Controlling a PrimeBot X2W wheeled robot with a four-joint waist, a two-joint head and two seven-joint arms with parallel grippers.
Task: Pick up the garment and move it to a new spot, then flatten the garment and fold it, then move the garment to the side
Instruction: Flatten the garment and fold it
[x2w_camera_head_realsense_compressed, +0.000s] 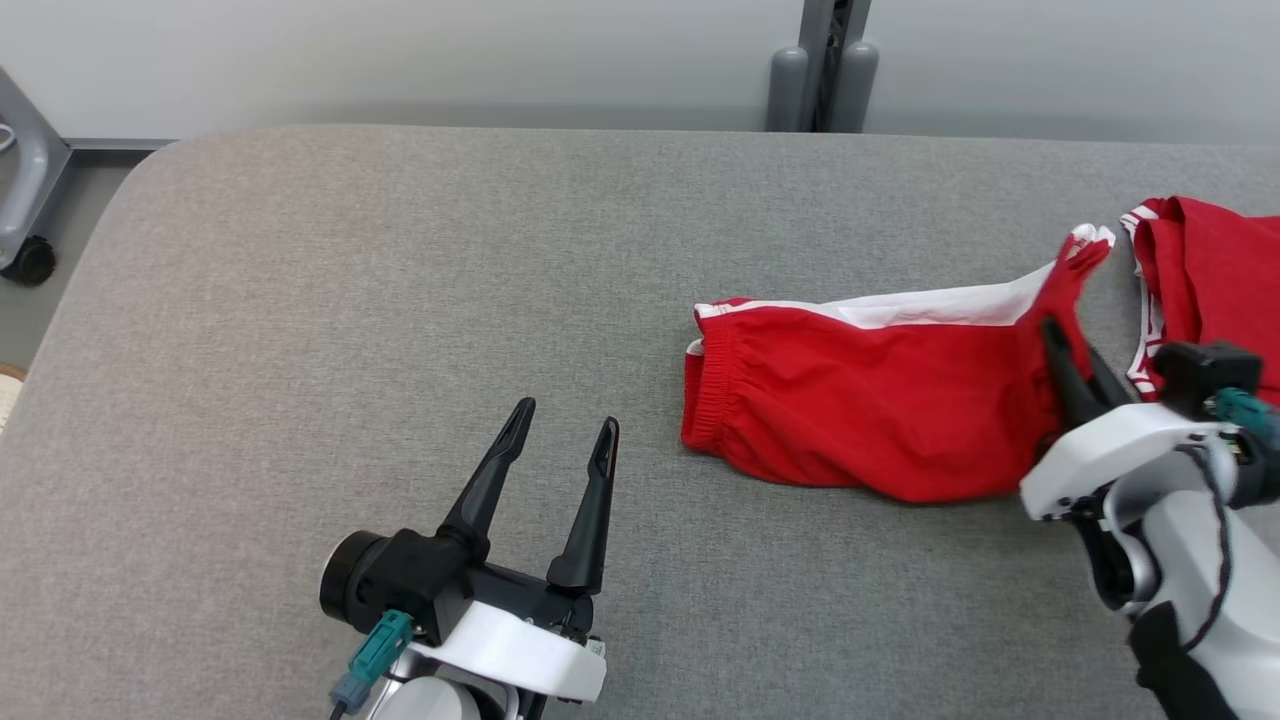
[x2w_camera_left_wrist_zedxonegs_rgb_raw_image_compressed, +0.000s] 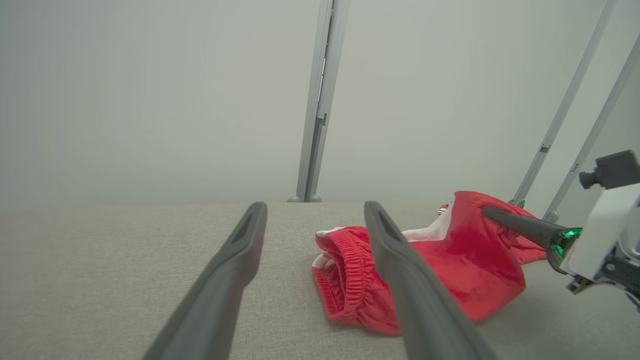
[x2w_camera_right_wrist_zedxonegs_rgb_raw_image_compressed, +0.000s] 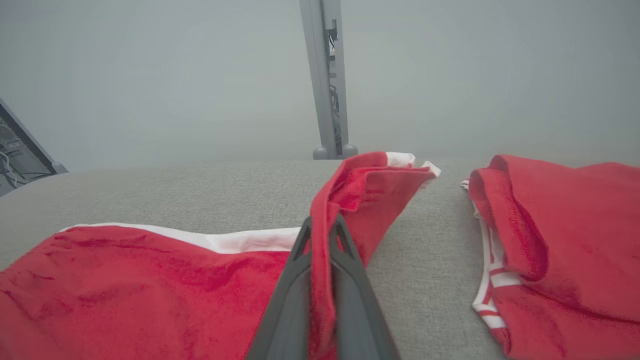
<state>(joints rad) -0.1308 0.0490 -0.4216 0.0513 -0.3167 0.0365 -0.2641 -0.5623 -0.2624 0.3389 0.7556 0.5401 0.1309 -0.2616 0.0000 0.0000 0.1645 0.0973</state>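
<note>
The garment (x2w_camera_head_realsense_compressed: 860, 400) is a pair of red shorts with a white side band, lying on the grey table (x2w_camera_head_realsense_compressed: 350, 300) right of centre, elastic waist toward the left. My right gripper (x2w_camera_head_realsense_compressed: 1062, 345) is shut on a pinch of its right-hand leg, and the cloth rises in a peak above the fingertips. In the right wrist view the red fabric (x2w_camera_right_wrist_zedxonegs_rgb_raw_image_compressed: 370, 195) runs up between the shut fingers of my right gripper (x2w_camera_right_wrist_zedxonegs_rgb_raw_image_compressed: 322, 227). My left gripper (x2w_camera_head_realsense_compressed: 565, 418) stands open over bare table, left of the waistband, holding nothing. The left wrist view looks between the open left gripper (x2w_camera_left_wrist_zedxonegs_rgb_raw_image_compressed: 315, 210) at the waistband (x2w_camera_left_wrist_zedxonegs_rgb_raw_image_compressed: 345, 280).
A second red garment with white trim (x2w_camera_head_realsense_compressed: 1210, 270) lies at the table's far right, close beside the held leg. A grey post (x2w_camera_head_realsense_compressed: 825, 70) stands behind the table's back edge. A grey frame with a castor (x2w_camera_head_realsense_compressed: 30, 255) sits off the left corner.
</note>
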